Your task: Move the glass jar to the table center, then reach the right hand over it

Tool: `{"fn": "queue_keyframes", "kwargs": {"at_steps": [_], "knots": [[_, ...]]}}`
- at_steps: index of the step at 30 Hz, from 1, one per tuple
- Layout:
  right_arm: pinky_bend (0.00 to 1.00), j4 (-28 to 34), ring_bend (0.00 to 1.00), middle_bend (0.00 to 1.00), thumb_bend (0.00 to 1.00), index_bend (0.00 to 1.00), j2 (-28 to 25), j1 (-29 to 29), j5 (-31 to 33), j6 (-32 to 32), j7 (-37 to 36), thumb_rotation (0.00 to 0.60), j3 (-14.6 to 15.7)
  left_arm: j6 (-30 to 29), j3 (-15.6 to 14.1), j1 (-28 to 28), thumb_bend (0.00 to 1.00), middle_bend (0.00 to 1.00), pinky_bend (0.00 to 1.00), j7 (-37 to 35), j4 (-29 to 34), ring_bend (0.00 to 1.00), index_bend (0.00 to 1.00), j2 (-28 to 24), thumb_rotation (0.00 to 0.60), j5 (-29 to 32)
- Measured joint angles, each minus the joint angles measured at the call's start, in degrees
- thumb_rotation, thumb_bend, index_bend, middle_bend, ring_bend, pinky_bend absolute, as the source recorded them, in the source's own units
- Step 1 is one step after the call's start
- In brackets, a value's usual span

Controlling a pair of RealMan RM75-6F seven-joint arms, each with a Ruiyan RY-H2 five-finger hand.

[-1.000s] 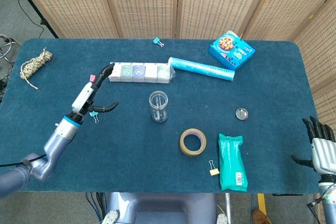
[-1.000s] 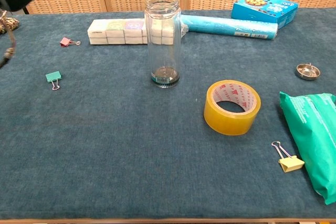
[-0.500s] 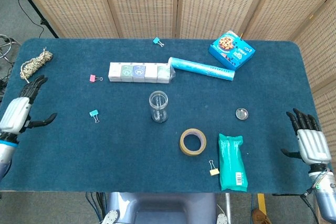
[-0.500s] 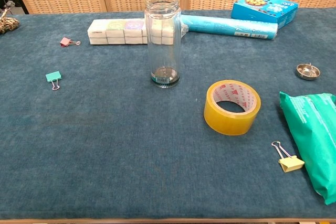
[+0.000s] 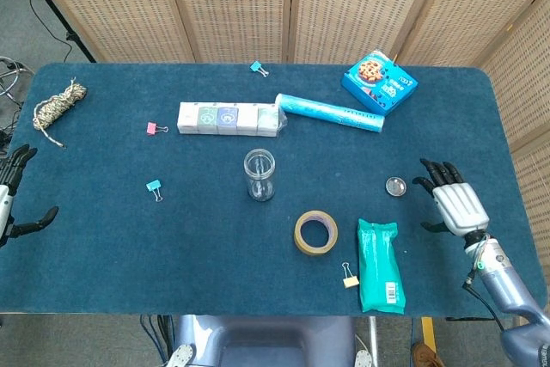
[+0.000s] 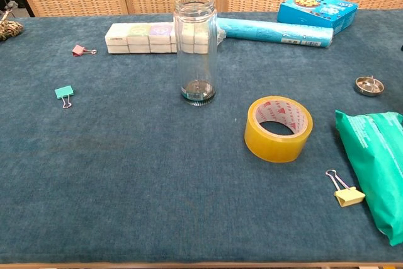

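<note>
The clear glass jar [image 5: 259,174] stands upright and lidless near the middle of the blue table; in the chest view the jar [image 6: 195,47] rises in front of the white box row. My right hand [image 5: 453,202] hovers over the table's right part with fingers spread, holding nothing, well right of the jar. At the far left edge of the head view my left hand [image 5: 12,199] hangs with fingers apart and nothing in it. Neither hand shows in the chest view.
A yellow tape roll [image 5: 315,232] and a green packet [image 5: 380,264] lie between the jar and my right hand, with a small metal lid [image 5: 395,185] beside them. A white box row [image 5: 230,118], blue tube [image 5: 330,112], cookie box [image 5: 379,81], rope coil [image 5: 57,102] and several binder clips lie around.
My left hand has drawn back from beside the jar to the table's left edge. My right hand has come in from the lower right corner, up and leftward over the table. The jar stayed put.
</note>
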State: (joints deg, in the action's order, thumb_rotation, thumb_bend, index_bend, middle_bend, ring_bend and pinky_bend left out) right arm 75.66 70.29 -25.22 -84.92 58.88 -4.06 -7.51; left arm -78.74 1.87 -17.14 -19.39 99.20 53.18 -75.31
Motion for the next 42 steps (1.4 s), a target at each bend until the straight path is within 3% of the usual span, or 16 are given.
{"fn": "queue_keyframes", "kwargs": {"at_steps": [6,18,33,42], "knots": [[0.0,-7.5,0.0,0.0,0.24,0.33,4.8,-3.8,-2.5,-0.9,-0.8,0.6,0.2,-0.1,0.7,1.0,0.28,0.0,0.0,-1.4,-0.4,0.0,0.0,-0.2,0.6,-2.0],[0.0,-21.5,0.0,0.0,0.25,0.32,11.5,-9.0,-6.1,-2.1,-3.2,0.6,2.5,0.9,1.5,2.0,0.28,0.0,0.0,-2.1,-0.5,0.0,0.0,-0.2,0.6,-3.6],[0.0,-37.5,0.0,0.0,0.25,0.3,18.9,-11.6,-11.7,3.0,-6.1,0.6,7.1,1.9,2.5,2.6,0.28,0.0,0.0,-2.8,-1.0,0.0,0.0,-0.1,0.6,-5.0],[0.0,-44.7,0.0,0.0,0.26,0.35,23.0,-12.5,-12.0,3.1,-9.5,0.6,8.7,2.7,2.9,2.7,0.28,0.0,0.0,-2.9,-1.3,0.0,0.0,0.0,0.6,-5.1]]}}
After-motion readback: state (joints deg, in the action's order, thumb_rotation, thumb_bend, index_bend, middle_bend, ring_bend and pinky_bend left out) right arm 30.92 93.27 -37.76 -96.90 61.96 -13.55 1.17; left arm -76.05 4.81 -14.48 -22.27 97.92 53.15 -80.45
